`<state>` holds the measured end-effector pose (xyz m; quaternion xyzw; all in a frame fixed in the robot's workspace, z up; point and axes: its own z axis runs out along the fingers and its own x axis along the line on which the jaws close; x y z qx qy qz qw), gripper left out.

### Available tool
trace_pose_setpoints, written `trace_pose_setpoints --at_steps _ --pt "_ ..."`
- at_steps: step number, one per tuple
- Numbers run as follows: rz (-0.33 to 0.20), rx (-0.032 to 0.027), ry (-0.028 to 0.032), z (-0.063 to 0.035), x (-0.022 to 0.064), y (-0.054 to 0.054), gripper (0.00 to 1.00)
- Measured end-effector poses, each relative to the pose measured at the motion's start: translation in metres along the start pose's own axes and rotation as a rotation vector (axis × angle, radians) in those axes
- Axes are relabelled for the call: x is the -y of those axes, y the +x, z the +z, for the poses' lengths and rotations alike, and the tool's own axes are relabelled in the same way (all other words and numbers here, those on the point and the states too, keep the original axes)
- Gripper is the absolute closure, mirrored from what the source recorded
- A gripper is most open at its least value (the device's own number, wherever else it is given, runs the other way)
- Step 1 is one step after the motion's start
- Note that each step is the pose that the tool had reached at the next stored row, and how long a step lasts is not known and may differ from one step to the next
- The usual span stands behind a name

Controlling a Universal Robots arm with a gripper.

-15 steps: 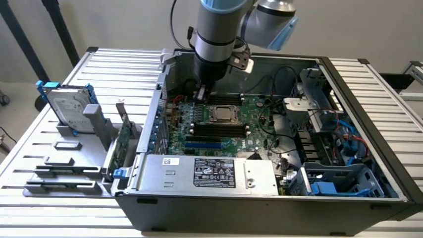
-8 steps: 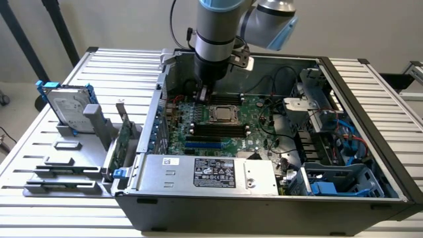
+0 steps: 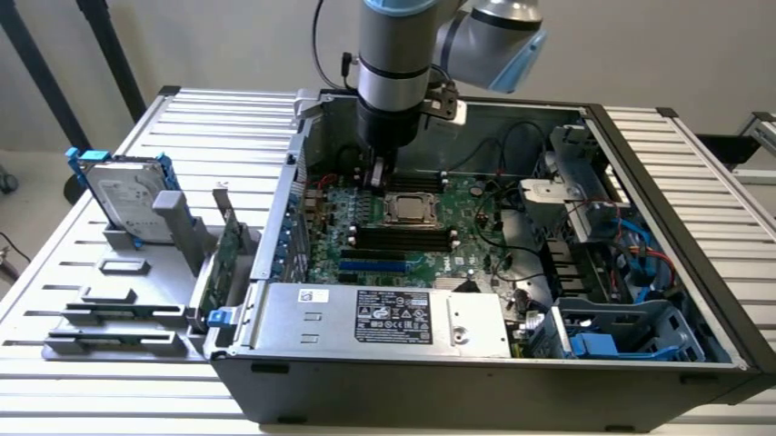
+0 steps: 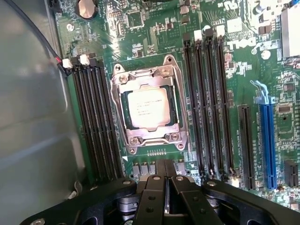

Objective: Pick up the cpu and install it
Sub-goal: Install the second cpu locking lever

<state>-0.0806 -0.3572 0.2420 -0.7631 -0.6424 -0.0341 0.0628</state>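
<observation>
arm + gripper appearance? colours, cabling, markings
The arm is a silver-grey metal tube with light blue joint caps and a dark lower wrist section. A black cable loops along its side. The gripper is black; in the wrist view its fingers are flat black linkage bars with round silver pivot pins. No readable markings on either.

A slatted metal worktop (image 3: 206,113) is carrying an open computer case (image 3: 485,363), with grey holder blocks (image 3: 115,318) sitting toward the exterior view's left.

cpu (image 4: 149,108) print seemingly too small to read, claw (image 4: 165,174) base cropped
</observation>
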Motion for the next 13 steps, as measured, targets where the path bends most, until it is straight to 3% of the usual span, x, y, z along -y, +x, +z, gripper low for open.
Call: trace_pose_setpoints --at_steps 2,5,13 --pt "-0.015 0.0083 -0.0044 -0.0003 0.0001 0.0002 0.89" --pt "-0.041 0.0182 -0.0040 -0.0010 0.0003 0.0013 0.89" --pt "-0.055 0.0193 -0.0024 -0.0009 0.0005 0.0023 0.89"
